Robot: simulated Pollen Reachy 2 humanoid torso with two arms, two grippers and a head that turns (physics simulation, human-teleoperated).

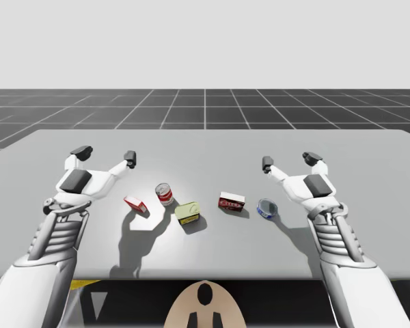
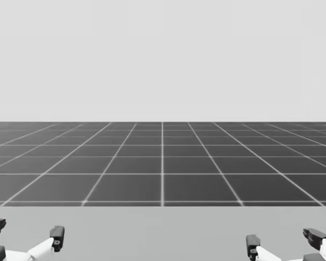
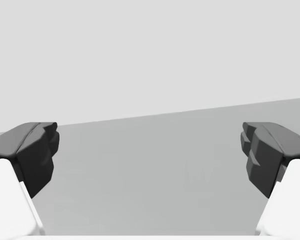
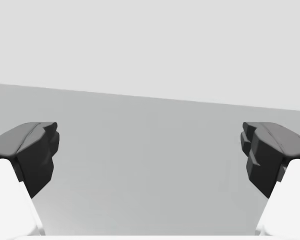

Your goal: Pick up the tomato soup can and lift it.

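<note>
Upright red-and-white cylindrical metal soup can (image 1: 164, 194) left of grey desk (image 1: 369, 157) centre. Both wide, empty: left gripper (image 1: 106, 155) well away from can, right gripper (image 1: 289, 160) well apart.

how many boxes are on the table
2. The red and white box lies left of the red and white can. The dark red box lies between the yellow tin and the blue can. None looks hidden.

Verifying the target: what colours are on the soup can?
The soup can is red and white, best seen in the high view.
</note>
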